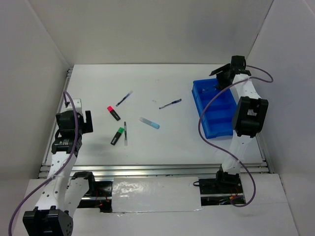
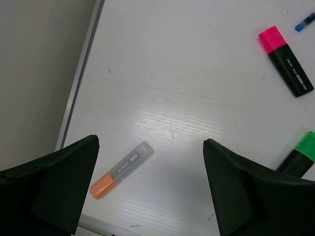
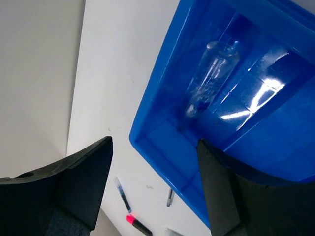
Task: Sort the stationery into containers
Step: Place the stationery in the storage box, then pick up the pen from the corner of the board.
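Note:
The blue tray (image 1: 219, 123) stands at the right, and my open right gripper (image 1: 222, 78) hovers over its far end. In the right wrist view, the open gripper (image 3: 155, 189) is above the tray's end compartment (image 3: 170, 147), where a clear marker (image 3: 211, 76) lies. My left gripper (image 1: 75, 118) is open at the left. In its wrist view (image 2: 150, 196), a grey marker with an orange cap (image 2: 121, 169) lies between the fingers on the table. Loose on the table are a pink-capped highlighter (image 1: 113, 113), a green-capped highlighter (image 1: 117, 136), a light-blue marker (image 1: 149, 123), two blue pens (image 1: 124, 98) (image 1: 170, 103) and a slim grey pen (image 1: 125, 132).
White walls enclose the table on three sides. A metal rail (image 2: 78, 83) runs along the table's left edge, close to the orange-capped marker. The pink highlighter (image 2: 285, 61) and the green one (image 2: 301, 153) lie to the right of my left gripper.

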